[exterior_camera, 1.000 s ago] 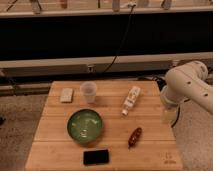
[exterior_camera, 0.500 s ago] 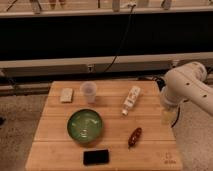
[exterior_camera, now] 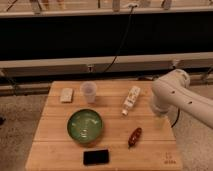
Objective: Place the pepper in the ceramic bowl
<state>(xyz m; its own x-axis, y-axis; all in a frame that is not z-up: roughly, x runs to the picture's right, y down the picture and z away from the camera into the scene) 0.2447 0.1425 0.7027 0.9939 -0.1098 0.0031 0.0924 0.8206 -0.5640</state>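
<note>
Wood-grained tabletop (exterior_camera: 55, 142) carries everything you need; the pepper (exterior_camera: 134, 136) lies flat on it toward the near edge, in the right half of the view, touching nothing; the tool (exterior_camera: 159, 113) hangs at the lower end of the white arm (exterior_camera: 176, 94), above the tabletop's right edge, released and holding nothing; from the tool the pepper lies down and to the left in the view, near but clearly apart, so I judge that your coming move is a short reach that way and then a descent; the pepper's long axis runs on a diagonal, its lower end pointing toward the black phone (exterior_camera: 96, 156) and its upper end toward the arm, so you would want the jaws set across that diagonal, not along it; the ceramic bowl (exterior_camera: 85, 126), green and empty, sits to the pepper's left in the view with bare wood between them; the white bottle (exterior_camera: 131, 99) lies on its side beyond the pepper, and its label cannot be read; a small dark mark (exterior_camera: 170, 161) near the tabletop's front right corner is likewise illegible.
</note>
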